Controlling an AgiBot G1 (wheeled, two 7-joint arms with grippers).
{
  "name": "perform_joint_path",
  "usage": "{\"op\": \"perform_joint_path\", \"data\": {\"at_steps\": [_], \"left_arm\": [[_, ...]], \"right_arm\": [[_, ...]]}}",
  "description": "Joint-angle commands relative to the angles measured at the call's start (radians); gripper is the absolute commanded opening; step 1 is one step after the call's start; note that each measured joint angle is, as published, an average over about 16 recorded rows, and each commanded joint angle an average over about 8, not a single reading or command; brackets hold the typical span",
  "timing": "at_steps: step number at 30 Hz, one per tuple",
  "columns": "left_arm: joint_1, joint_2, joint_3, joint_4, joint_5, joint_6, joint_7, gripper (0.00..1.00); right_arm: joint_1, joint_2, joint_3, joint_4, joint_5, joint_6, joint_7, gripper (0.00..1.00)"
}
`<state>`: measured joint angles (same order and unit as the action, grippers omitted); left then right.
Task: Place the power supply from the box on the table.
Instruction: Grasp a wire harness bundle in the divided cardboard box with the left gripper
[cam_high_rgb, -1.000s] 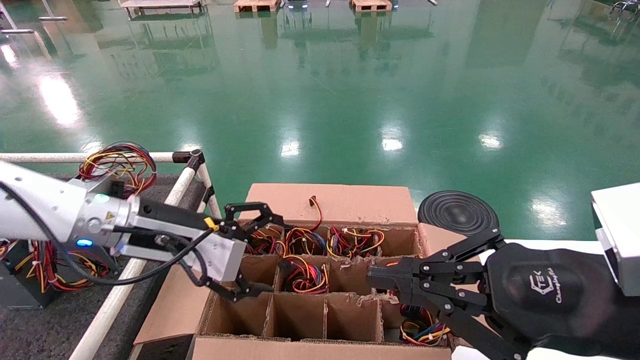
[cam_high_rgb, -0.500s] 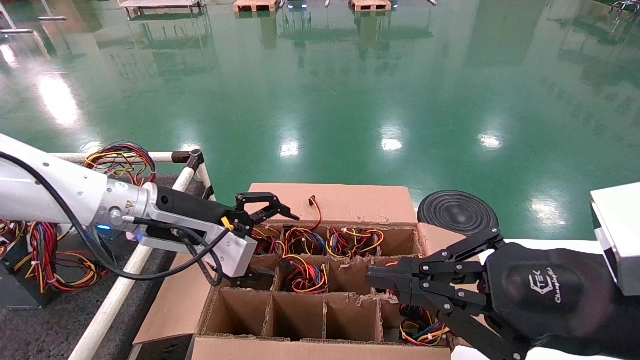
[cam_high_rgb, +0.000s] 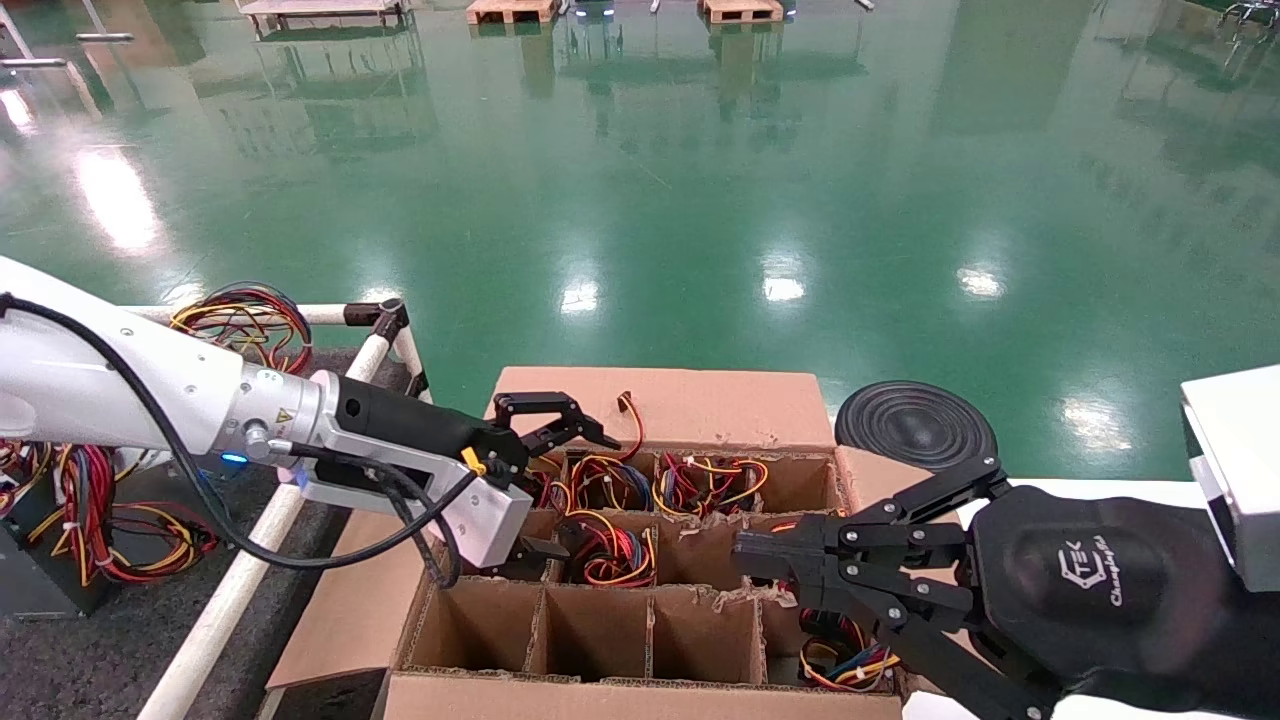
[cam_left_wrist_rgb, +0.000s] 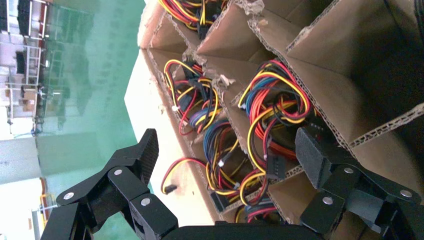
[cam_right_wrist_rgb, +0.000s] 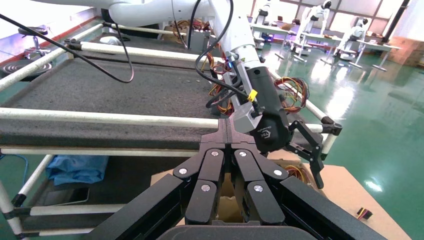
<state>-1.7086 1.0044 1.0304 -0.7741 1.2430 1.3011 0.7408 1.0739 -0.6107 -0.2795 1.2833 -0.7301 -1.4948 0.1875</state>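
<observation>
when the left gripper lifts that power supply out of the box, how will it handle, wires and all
Likely awkward. The power supply shows mostly loose looped wires, so they will probably flop and trail. The box cells are snug, so wires may snag on dividers. The open left gripper probably needs the body beneath.

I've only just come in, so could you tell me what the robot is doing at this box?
The left gripper, fingers open, is over the far-left cells of the box, straddling a wire bundle of a power supply, nothing gripped yet. The right gripper, fingers shut and empty, is parked over the box's right side. Other units already sit on the table.
</observation>
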Motion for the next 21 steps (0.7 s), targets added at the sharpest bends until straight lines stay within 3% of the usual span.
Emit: {"op": "perform_joint_path", "data": {"at_steps": [1, 21], "left_arm": [[0.001, 0.005, 0.003, 0.008, -0.008, 0.002, 0.012, 1.0], [0.021, 0.048, 0.029, 0.134, -0.049, 0.028, 0.134, 1.0]], "right_arm": [[0.0, 0.0, 0.0, 0.0, 0.0, 0.0, 0.0, 0.0], [0.0, 0.0, 0.0, 0.0, 0.0, 0.0, 0.0, 0.0]]}}
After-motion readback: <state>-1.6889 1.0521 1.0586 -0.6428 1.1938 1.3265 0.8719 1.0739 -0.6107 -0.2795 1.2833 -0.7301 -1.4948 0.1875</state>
